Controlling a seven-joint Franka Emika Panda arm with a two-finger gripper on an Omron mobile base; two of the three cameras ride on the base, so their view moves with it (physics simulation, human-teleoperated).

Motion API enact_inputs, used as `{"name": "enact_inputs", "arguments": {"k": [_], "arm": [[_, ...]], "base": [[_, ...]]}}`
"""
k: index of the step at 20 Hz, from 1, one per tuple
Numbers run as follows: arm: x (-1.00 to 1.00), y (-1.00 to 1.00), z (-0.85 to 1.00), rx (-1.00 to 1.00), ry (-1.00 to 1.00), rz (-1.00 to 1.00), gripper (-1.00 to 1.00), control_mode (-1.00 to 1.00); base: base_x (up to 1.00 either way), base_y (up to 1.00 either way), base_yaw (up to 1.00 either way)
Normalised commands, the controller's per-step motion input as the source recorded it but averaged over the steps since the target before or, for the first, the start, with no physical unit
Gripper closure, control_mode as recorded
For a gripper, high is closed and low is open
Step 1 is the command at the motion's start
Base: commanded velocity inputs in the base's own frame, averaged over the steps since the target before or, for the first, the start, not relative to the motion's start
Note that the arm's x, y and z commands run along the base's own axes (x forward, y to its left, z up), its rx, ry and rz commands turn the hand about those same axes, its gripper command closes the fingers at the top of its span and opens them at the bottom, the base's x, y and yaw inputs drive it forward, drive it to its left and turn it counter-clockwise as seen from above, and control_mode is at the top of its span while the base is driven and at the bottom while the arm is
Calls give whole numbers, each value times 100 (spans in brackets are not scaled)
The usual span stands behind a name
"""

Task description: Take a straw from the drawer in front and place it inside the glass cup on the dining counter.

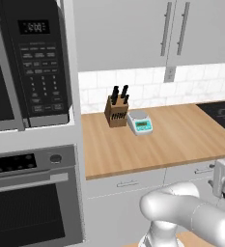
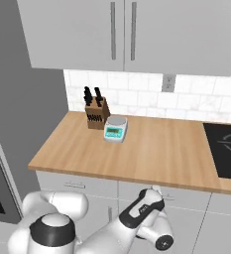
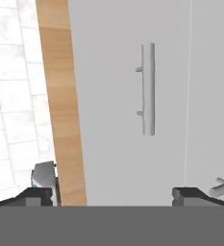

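The drawer (image 3: 108, 96) is shut; its light-grey front faces my hand at close range, with its silver bar handle (image 3: 148, 89) a short way ahead and the view rolled on its side. My gripper (image 3: 112, 196) is open with nothing between its fingers. From the right base view the gripper (image 2: 151, 194) hangs just below the worktop edge, in front of that drawer (image 2: 186, 197). In the left base view the same drawer's handle (image 1: 203, 170) is beside the hand. The straw is hidden. The glass cup and the dining counter are out of view.
A wooden worktop (image 1: 176, 140) runs above the drawers, carrying a knife block (image 1: 116, 110) and a small kitchen scale (image 1: 140, 122). A black cooktop (image 2: 227, 149) lies at its right end. The microwave (image 1: 34, 62) and oven (image 1: 32, 202) stand to the left. A neighbouring drawer (image 1: 127, 183) is shut.
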Motion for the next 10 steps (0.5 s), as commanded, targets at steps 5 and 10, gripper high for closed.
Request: {"name": "enact_inputs", "arguments": {"k": [5,10], "arm": [[27,-9,-30,0,0,0,-100,-100],[20,-17,-33,0,0,-2,-100,-100]], "base": [[0,0,0],[0,0,0]]}}
